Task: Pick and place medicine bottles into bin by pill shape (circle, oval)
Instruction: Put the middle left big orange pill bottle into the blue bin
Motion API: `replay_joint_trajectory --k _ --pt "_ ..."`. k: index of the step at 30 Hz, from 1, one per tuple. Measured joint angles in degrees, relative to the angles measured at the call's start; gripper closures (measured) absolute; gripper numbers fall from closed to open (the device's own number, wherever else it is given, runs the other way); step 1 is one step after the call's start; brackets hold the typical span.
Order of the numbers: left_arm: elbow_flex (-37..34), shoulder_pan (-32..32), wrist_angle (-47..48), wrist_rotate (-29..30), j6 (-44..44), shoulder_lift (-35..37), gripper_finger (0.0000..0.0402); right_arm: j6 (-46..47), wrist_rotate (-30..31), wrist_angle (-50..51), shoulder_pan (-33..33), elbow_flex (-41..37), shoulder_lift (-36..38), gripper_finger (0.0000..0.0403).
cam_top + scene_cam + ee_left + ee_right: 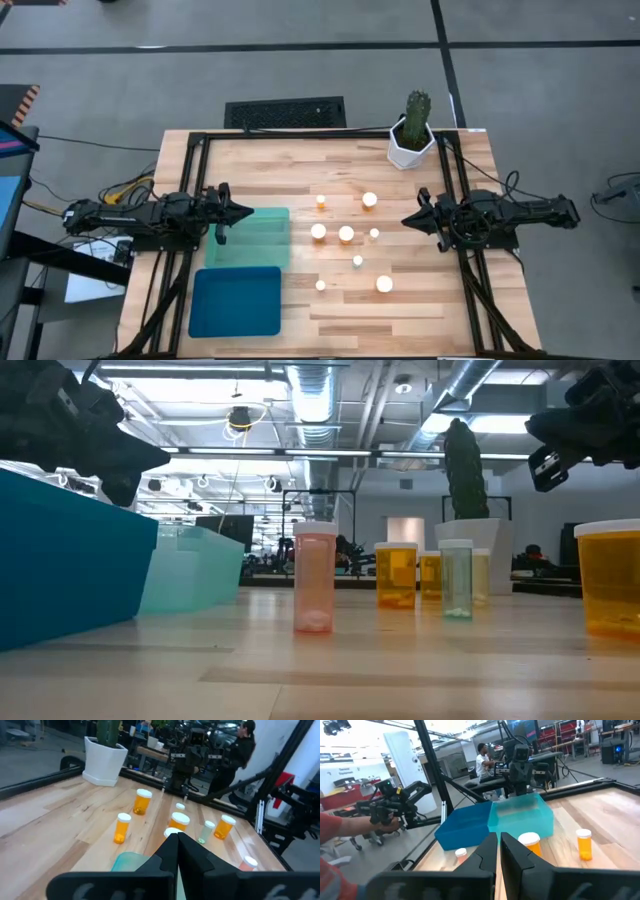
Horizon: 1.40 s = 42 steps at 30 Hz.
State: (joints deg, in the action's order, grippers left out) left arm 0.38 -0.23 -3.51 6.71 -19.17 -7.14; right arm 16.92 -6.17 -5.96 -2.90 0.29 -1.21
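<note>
Eight small medicine bottles (pixel 346 234) with white caps, six amber-orange, one pink and one pale green, stand loose on the pale wooden table (pixel 250 160), all between the two arms, none in a bin yet. Two trays sit on the left side: pale translucent teal bin (pixel 250 240) and, nearer the table's front edge, dark blue plastic bin (pixel 236 302), touching or nearly so. Left gripper (pixel 248 212) hangs over the far edge of the teal bin, fingers closed, holding nothing. Right gripper (pixel 407 219) hovers just right of the bottle cluster, also closed and empty. White faceted pot with green cactus (pixel 411 132) sits at the back, apart from the bottles.

Risks, judged: bottles stand close, some narrow, so a descending gripper could knock a neighbour over and send it rolling off the table. Jaws must open before any approach or they will just push a bottle. Pill shape is hard to read through tinted walls, so wrong-bin sorting is likely. Bins adjacent: a drop near the shared edge could land wrong.
</note>
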Motion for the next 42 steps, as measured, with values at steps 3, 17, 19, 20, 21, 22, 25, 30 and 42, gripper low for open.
replay_joint_trajectory --k 3,17,19,20,21,22,25,30,42 --pt "0.0 0.0 -3.6 2.3 0.8 0.0 0.0401 -0.7 0.7 -1.4 0.2 0.3 0.0 0.0366" --pt "10.5 0.1 -12.9 2.8 -4.6 -0.1 0.025 4.2 16.7 -1.2 2.8 12.9 0.0 0.0253" --pt "13.5 0.1 -12.7 4.0 -6.7 -1.0 0.0224 4.8 16.8 -1.5 2.7 15.5 -0.2 0.0231" --pt "15.0 0.1 -12.1 4.9 -8.2 -1.6 0.0213 5.2 16.9 -1.6 2.7 16.9 -0.6 0.0222" --pt "16.7 0.1 -11.5 5.7 -9.6 -2.7 0.0203 5.4 17.6 -1.2 2.7 18.2 -0.9 0.0214" --pt "18.8 0.1 -10.9 6.1 -10.6 -4.1 0.0196 5.5 18.5 -0.3 2.7 19.8 -1.4 0.0206" --pt "25.7 0.1 -6.7 6.1 -12.0 -9.9 0.0184 5.3 21.0 3.0 2.7 25.0 -3.8 0.0195" --pt "39.5 0.1 6.2 4.9 -10.6 -23.6 0.0182 5.2 22.4 15.2 2.7 34.1 -9.3 0.0196" --pt "62.6 0.1 23.0 -2.1 6.6 -55.9 0.0181 5.1 22.4 31.1 2.6 44.7 -19.7 0.0194"
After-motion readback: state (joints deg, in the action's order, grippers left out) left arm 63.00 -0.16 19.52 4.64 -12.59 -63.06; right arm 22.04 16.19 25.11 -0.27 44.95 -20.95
